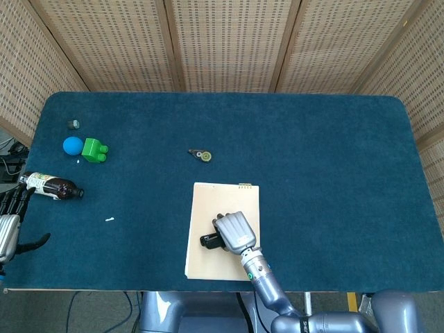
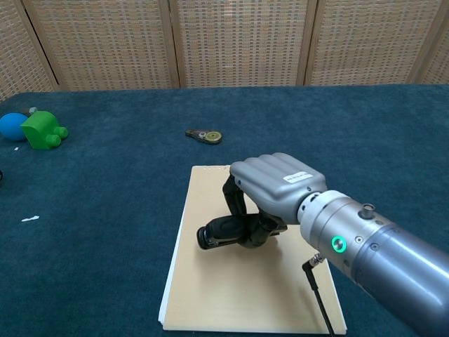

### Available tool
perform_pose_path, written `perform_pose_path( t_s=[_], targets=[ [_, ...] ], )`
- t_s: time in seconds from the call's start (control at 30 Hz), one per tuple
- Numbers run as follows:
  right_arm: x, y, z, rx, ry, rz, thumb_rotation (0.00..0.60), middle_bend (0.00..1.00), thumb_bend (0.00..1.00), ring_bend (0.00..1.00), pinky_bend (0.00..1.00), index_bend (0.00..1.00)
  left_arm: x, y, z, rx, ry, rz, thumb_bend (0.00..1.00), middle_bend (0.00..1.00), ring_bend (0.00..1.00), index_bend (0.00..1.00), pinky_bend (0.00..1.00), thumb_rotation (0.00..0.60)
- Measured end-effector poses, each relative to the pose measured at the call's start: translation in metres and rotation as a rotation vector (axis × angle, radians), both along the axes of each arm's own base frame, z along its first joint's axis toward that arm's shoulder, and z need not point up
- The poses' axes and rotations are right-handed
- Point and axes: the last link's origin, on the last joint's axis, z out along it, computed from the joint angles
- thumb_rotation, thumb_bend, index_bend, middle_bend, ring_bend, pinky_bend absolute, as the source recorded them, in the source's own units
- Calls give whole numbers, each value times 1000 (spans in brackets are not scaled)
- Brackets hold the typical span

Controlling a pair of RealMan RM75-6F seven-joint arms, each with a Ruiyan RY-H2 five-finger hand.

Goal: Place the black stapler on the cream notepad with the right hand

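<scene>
The cream notepad [image 1: 223, 208] [image 2: 231, 295] lies near the table's front edge. My right hand [image 1: 234, 232] [image 2: 270, 186] hovers over the pad's middle and grips the black stapler [image 1: 209, 241] [image 2: 219, 233], whose front end sticks out to the left from under the curled fingers. Whether the stapler touches the paper is unclear. My left hand [image 1: 8, 232] shows at the far left edge of the head view, holding nothing, with its fingers apart.
A brown bottle [image 1: 48, 185] lies on its side by my left hand. A blue ball [image 1: 72, 145] [image 2: 12, 126], a green block [image 1: 94, 150] [image 2: 43, 130] and a small grey piece [image 1: 73, 124] sit at the back left. A tape dispenser [image 1: 201, 155] [image 2: 204, 135] lies beyond the pad.
</scene>
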Motion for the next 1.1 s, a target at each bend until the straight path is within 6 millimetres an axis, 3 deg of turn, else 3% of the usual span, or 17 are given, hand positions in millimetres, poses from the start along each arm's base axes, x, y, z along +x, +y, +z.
perform_pose_path(
  t_s=[0.17,0.37,0.63,0.83,1.1],
  targets=[
    [4,8,-6,48,3,5,600,269,203,263,242,507,1,-1,1,0,2,-1,226,0,0,0,0,600],
    [8,14,-7,73,-4,-17,600,117,142,130,166,341,1,-1,1,4,2,3,227,0,0,0,0,600],
    [7,13,-2,16,33,8,600,7,125,14,46,264,1,-2,3,15,-4,-2,226,0,0,0,0,600],
    [-22,-2,28,-101,132,-12,600,0,124,2,14,248,3,-3,3,16,-6,-9,226,0,0,0,0,600],
    [-84,-15,80,-193,190,-101,600,0,124,0,0,183,6,-5,-2,10,10,-26,226,0,0,0,0,600]
  ],
)
